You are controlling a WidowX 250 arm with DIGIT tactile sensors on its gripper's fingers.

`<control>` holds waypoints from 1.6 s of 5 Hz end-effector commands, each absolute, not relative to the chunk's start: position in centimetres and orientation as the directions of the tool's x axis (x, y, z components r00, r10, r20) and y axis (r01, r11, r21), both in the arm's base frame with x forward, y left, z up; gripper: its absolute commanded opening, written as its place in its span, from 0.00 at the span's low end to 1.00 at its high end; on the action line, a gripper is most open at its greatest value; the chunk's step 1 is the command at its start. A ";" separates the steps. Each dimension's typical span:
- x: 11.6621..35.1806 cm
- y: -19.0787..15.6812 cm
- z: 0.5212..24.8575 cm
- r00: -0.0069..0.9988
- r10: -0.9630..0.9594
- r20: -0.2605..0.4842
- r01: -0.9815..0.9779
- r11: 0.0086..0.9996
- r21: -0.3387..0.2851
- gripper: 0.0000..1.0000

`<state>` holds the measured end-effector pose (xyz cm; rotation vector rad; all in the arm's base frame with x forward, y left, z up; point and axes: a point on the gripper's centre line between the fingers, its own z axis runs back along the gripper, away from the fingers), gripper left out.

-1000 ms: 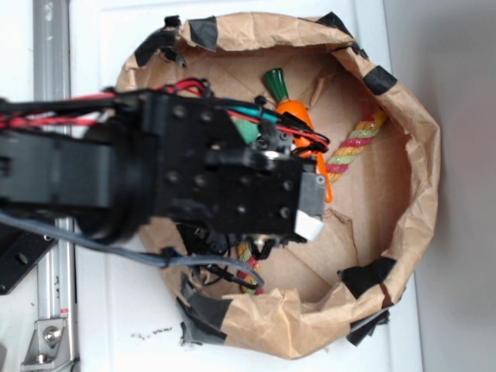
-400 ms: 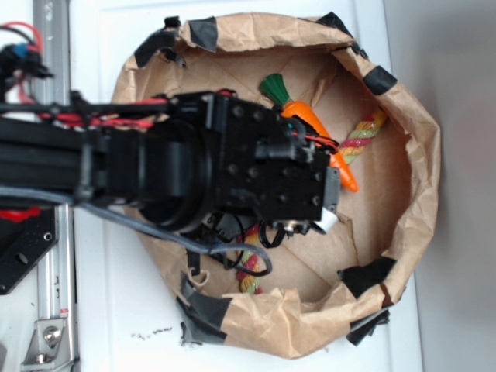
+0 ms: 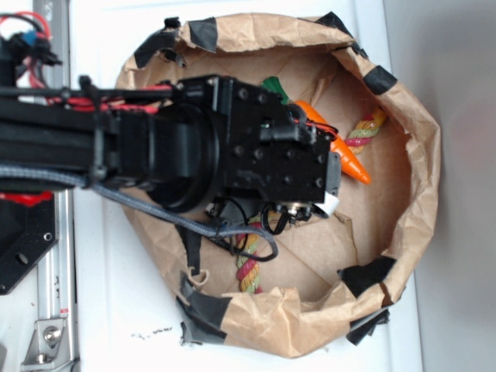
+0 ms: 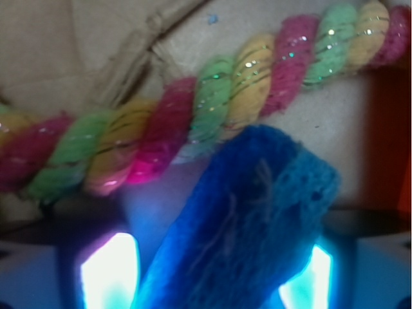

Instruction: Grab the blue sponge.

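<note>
The blue sponge [image 4: 257, 212] fills the wrist view's lower middle, standing slanted between my two glowing fingertips and touching both. My gripper [image 4: 212, 264] is shut on it. Just beyond its far end lies a twisted rope [image 4: 193, 129] of pink, green and yellow strands on brown paper. In the exterior view my black arm covers the sponge; only a white finger pad [image 3: 329, 204] of the gripper [image 3: 314, 209] shows, over the middle of the paper bowl [image 3: 415, 163].
An orange toy carrot [image 3: 345, 155] with a green top lies just right of the arm. The rope [image 3: 363, 130] shows at the right and again [image 3: 248, 267] below the arm. Black tape patches the bowl's crumpled walls.
My arm has shifted rightward and slightly up over the bowl. The carrot has slid to the right and turned, covering more of the rope.
</note>
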<state>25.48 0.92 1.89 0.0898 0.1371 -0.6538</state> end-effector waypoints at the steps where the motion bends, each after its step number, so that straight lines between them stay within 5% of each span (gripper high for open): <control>1: 25.3 2.4 5.7 0.883 -0.457 -0.106 0.467 0.878 0.105 0.00; 2: 26.1 1.8 10.7 0.953 -0.293 -0.074 0.300 0.948 0.108 0.00; 4: 24.9 3.0 19.5 0.962 -0.272 0.007 0.272 0.962 0.009 0.00; 8: 26.5 1.2 19.1 0.965 -0.260 0.036 0.256 0.963 0.079 0.00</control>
